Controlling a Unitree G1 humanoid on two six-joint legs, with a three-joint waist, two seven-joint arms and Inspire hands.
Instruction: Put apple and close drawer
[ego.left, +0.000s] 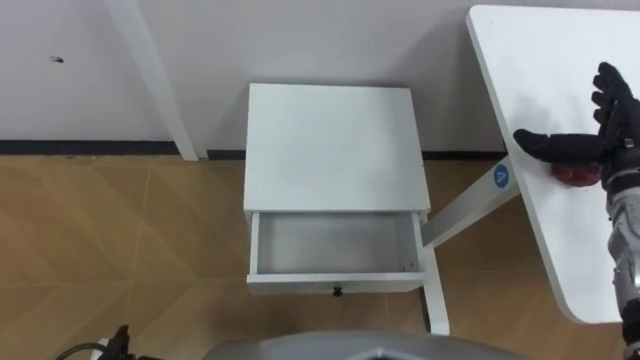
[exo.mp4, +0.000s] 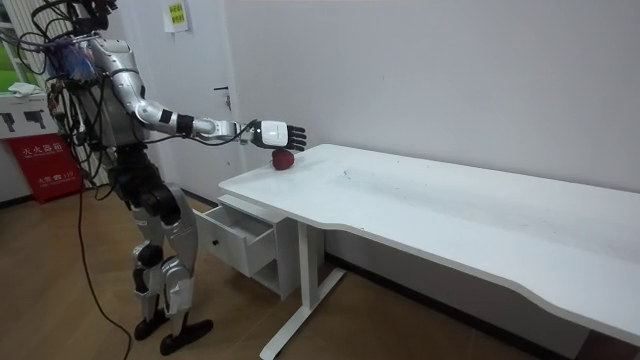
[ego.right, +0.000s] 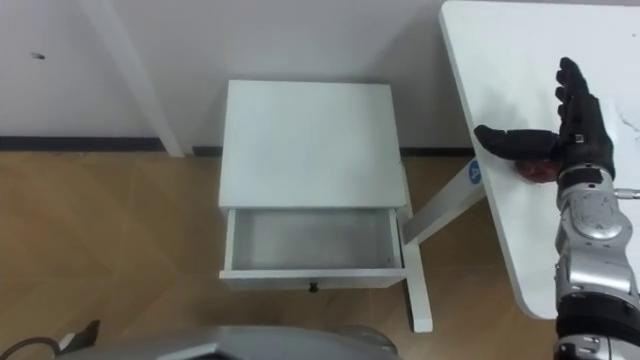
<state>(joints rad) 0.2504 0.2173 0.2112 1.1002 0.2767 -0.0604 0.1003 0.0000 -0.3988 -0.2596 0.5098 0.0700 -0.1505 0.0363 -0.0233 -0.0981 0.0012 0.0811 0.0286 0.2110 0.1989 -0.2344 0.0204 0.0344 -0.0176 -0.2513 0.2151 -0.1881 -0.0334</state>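
Drawer open (front edge forward) | apple near table edge — right hand over it, fingers wide

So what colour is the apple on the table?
Dark red; the apple shows best in the room view.

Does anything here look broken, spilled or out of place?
Nothing looks damaged or spilled. The only loose ends: the drawer of the small white cabinet stands pulled out and empty, and a red apple lies near the corner of the white table, with the robot's right hand spread open over it.
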